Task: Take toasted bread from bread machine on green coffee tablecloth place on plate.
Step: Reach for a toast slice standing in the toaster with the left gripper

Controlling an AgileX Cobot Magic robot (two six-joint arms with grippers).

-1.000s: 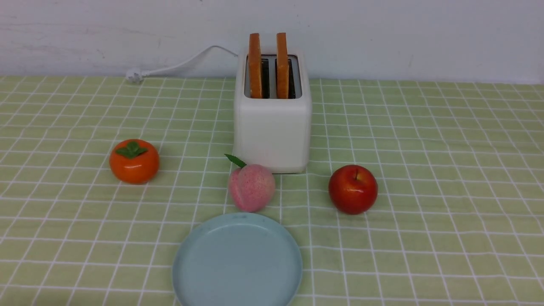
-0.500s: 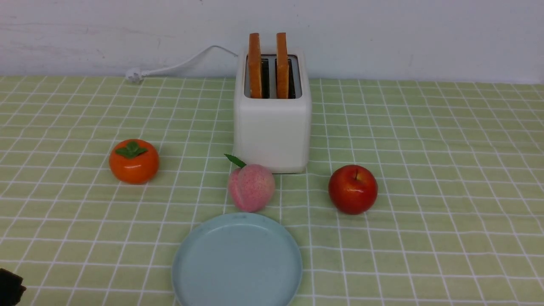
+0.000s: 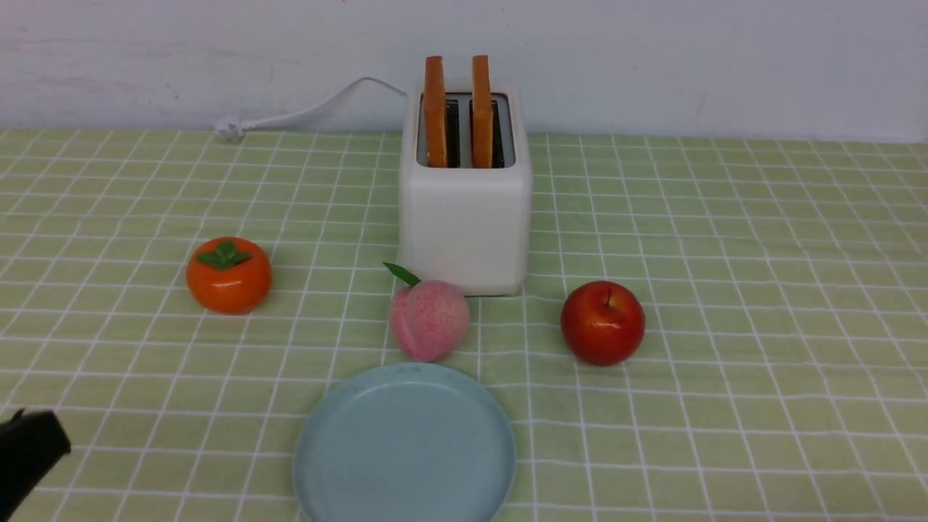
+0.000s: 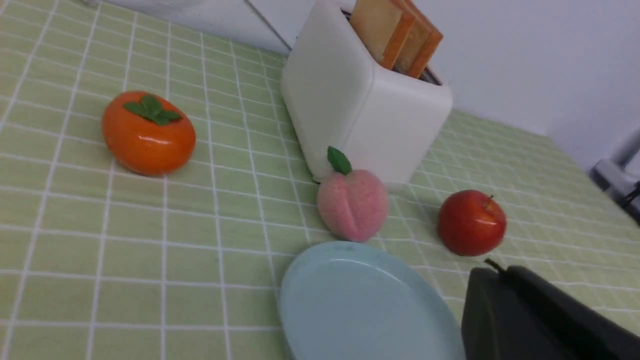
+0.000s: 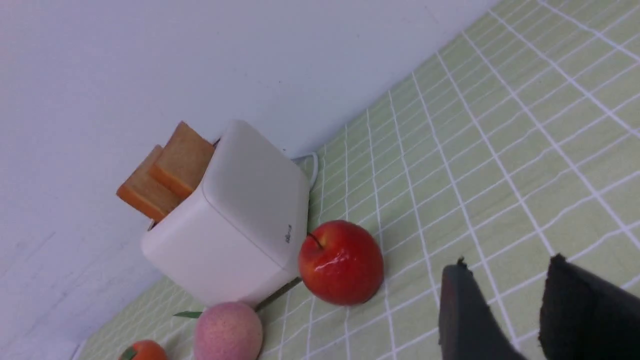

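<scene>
Two slices of toasted bread [image 3: 435, 109] [image 3: 481, 109] stand upright in the slots of the white bread machine [image 3: 464, 217], at the back of the green coffee tablecloth [image 3: 725, 290]. The pale blue plate [image 3: 406, 449] lies bare at the front, in line with the bread machine. My left gripper [image 3: 29, 449] shows at the lower left corner of the front view; in the left wrist view it [image 4: 495, 272] is shut on nothing, beside the plate [image 4: 350, 300]. The right gripper [image 5: 507, 265] is open and empty over bare cloth, off to the side of the apple; it is outside the front view.
An orange persimmon [image 3: 229, 275] sits left of the bread machine. A pink peach [image 3: 428, 319] lies between the bread machine and the plate. A red apple [image 3: 602, 322] is at the front right of the bread machine. Its white cord [image 3: 304, 109] runs left along the wall.
The left gripper's black tip has come into the front view at the lower left corner and moved up. Toast, plate and fruit have not moved.
</scene>
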